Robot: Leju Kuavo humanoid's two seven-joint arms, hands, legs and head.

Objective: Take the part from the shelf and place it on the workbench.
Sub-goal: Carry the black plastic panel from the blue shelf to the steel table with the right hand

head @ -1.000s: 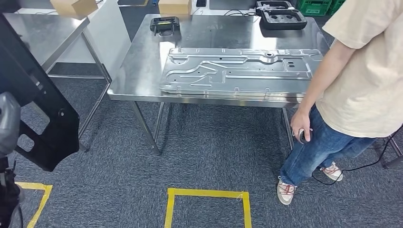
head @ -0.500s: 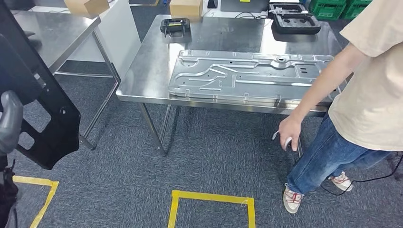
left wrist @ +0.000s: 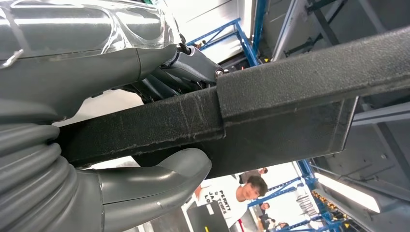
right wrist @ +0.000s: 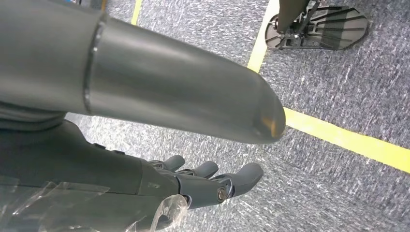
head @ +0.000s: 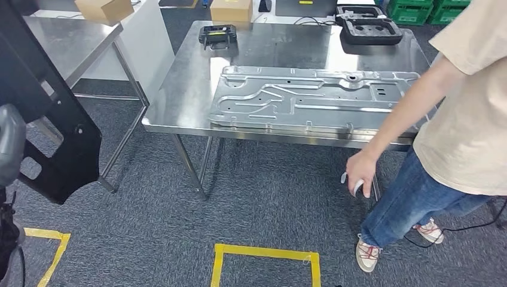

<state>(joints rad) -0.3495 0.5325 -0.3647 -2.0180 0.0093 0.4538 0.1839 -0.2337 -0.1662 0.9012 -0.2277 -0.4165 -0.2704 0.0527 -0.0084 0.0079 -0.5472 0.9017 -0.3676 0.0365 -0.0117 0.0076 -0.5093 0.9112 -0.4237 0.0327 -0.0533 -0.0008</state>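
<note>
At the left edge of the head view the left hand (head: 11, 146) grips the black part (head: 57, 128), a flat dark plate with cut-outs that runs from the upper left corner down to the lower left of the frame, held off the floor and well apart from the workbench (head: 179, 89). In the left wrist view the thick grey thumb (left wrist: 159, 181) presses one face of the part's textured black edge (left wrist: 290, 92) while the darker fingers (left wrist: 188, 67) close over the opposite face, so the part is clamped between them. The right hand (right wrist: 193, 186) hangs above grey carpet crossed by a strip of yellow tape (right wrist: 348, 140); its fingers are apart and only slightly curled, with nothing in them. The workbench, a steel table, fills the upper centre of the head view. On it lies a large stamped metal panel (head: 317, 98), flat and near the front edge. Behind it, a small black component (head: 217, 36) sits toward the upper left of the tabletop and a black moulded tray (head: 369, 27) toward the upper right. A person in a beige shirt and blue jeans (head: 454, 137) stands at the right of the frame beside the table's front right corner, one hand (head: 360, 170) lowered and holding a small object too small to identify. Yellow tape (head: 263, 254) marks a square on the carpet at the bottom centre. A second steel table (head: 66, 42) stands at the upper left.
</note>
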